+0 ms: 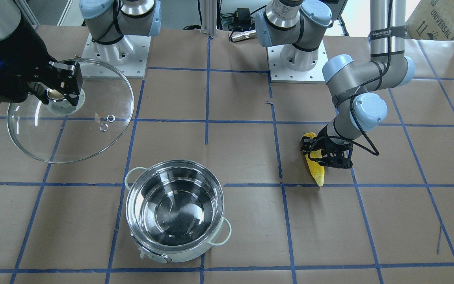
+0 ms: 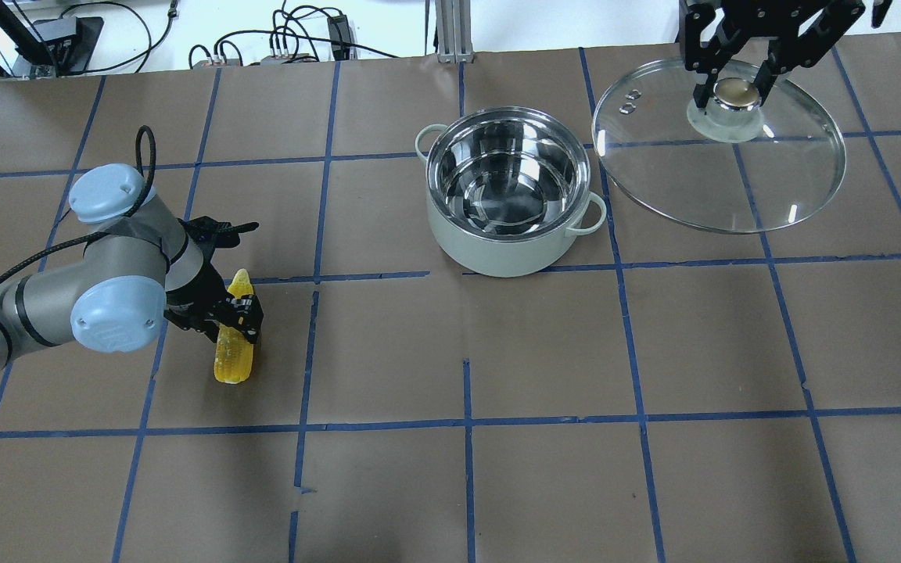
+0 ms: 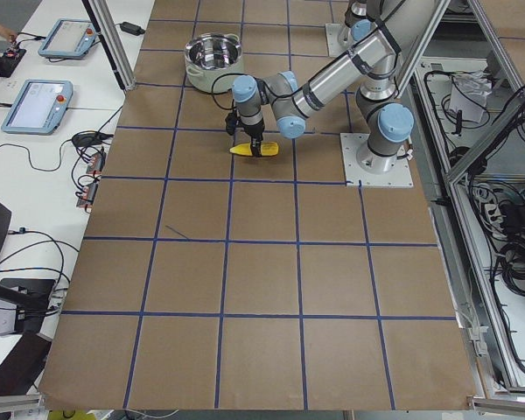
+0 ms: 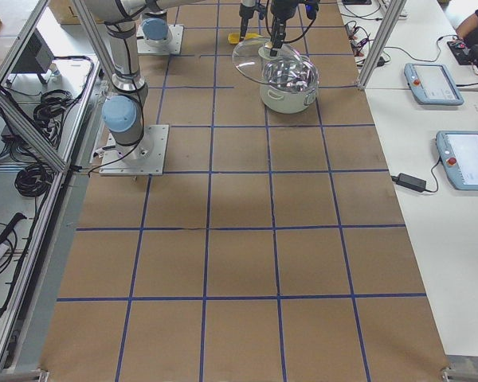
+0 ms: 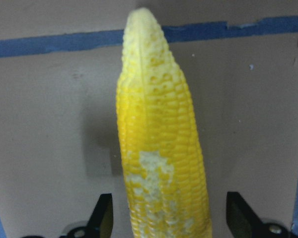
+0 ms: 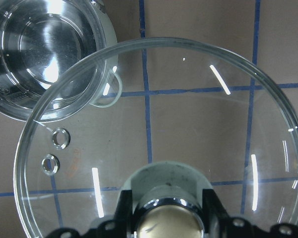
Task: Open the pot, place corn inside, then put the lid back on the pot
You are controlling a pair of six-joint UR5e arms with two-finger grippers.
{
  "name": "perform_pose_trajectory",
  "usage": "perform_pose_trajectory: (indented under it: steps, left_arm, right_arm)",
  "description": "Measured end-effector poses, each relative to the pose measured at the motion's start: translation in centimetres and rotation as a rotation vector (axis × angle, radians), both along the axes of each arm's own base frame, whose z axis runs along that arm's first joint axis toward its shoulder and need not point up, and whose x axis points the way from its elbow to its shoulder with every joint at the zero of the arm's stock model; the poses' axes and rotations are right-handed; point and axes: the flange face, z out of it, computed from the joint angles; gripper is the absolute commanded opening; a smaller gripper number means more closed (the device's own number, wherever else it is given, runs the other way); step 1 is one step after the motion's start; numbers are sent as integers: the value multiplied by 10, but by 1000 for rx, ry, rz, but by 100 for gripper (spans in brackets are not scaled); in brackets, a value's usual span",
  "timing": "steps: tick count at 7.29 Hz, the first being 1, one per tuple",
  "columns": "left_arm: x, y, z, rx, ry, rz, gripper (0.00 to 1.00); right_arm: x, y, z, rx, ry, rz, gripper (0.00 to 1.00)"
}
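Observation:
The corn [image 1: 317,169] lies flat on the paper-covered table, and it also shows in the overhead view [image 2: 233,356] and the left wrist view [image 5: 154,148]. My left gripper [image 2: 235,313] is down over its thick end. The jaws are open, one on each side with small gaps, as the left wrist view [image 5: 169,223] shows. The pot [image 2: 497,254] stands open and empty near the table's middle. My right gripper [image 2: 736,90] is shut on the knob of the glass lid [image 2: 701,180] and holds it in the air beside the pot, as the right wrist view [image 6: 169,218] shows.
Both arm bases [image 1: 112,51] stand at the robot's edge of the table. Blue tape lines [image 2: 466,422] mark a grid on the brown paper. Tablets and cables [image 3: 39,105] lie on side benches off the table.

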Motion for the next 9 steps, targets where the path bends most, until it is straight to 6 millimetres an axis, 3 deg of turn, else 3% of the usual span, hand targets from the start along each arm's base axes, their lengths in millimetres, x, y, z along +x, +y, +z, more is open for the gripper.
perform_pose_trajectory:
  steps: [2,4,6,9]
  left_arm:
    - [-2,-7,11,-26,1,-8,10]
    - [-18,-36,55,-63,10,-6,10]
    - [-65,-72,115,-85,6,29,10]
    - [-171,-117,176,-136,53,156,12]
  right_arm:
    - [0,0,2,-6,2,1,36]
    - [-1,0,4,-12,6,3,37]
    - [0,0,4,-12,6,4,37]
    - [-2,0,2,-9,6,1,37]
